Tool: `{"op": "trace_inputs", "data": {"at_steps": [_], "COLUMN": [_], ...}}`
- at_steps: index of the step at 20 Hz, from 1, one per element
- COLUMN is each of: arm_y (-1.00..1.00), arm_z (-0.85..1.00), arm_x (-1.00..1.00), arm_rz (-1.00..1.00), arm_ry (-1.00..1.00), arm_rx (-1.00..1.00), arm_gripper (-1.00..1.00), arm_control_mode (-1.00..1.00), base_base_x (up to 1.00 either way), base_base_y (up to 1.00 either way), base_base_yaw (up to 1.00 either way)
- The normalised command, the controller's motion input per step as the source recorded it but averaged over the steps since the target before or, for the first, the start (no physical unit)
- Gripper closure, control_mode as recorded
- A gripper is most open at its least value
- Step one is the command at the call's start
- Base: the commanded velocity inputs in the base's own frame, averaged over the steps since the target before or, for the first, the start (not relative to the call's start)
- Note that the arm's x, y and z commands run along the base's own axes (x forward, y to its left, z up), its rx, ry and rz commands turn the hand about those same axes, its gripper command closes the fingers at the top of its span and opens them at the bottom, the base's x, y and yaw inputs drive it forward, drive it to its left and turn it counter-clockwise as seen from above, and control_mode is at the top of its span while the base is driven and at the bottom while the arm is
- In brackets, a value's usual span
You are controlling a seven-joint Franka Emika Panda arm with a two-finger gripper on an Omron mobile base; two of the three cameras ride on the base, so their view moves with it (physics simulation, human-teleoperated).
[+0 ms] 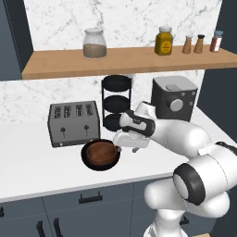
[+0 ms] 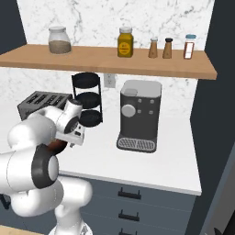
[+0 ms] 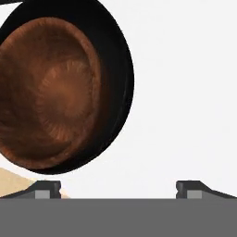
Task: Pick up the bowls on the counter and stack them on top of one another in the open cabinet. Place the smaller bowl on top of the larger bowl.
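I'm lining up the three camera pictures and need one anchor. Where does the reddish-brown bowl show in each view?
Left base view: the reddish-brown bowl sits inside the black bowl, lower centre on the counter, in front of the toaster.
Right base view: a sliver of it peeks out at left, behind the arm.
Hand view: it lies upper left, ringed by the black bowl.
Shared landmark: the black bowl's rim.
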Motion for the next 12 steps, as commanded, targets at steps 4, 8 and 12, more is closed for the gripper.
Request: {"op": "trace_inputs", "data": {"at_steps": [4,8,12], "arm_y": [0.23,0.37,0.08], "arm_z": [-0.01,-0.04,-0.28], "arm_x": [0.29,0.35,0.23], "arm_rz": [-0.18,-0.14,-0.12], "arm_ry": [0.00,0.00,0.00], "arm_rx": [0.00,0.00,0.00], "arm_gripper": [-1.00,-1.00,-1.00], "arm_control_mode": [-1.00,-1.00,-1.00], "base_base_x": [0.00,0.00,0.00], "base_base_y": [0.00,0.00,0.00], "base_base_yaw": [0.00,0.00,0.00]}}
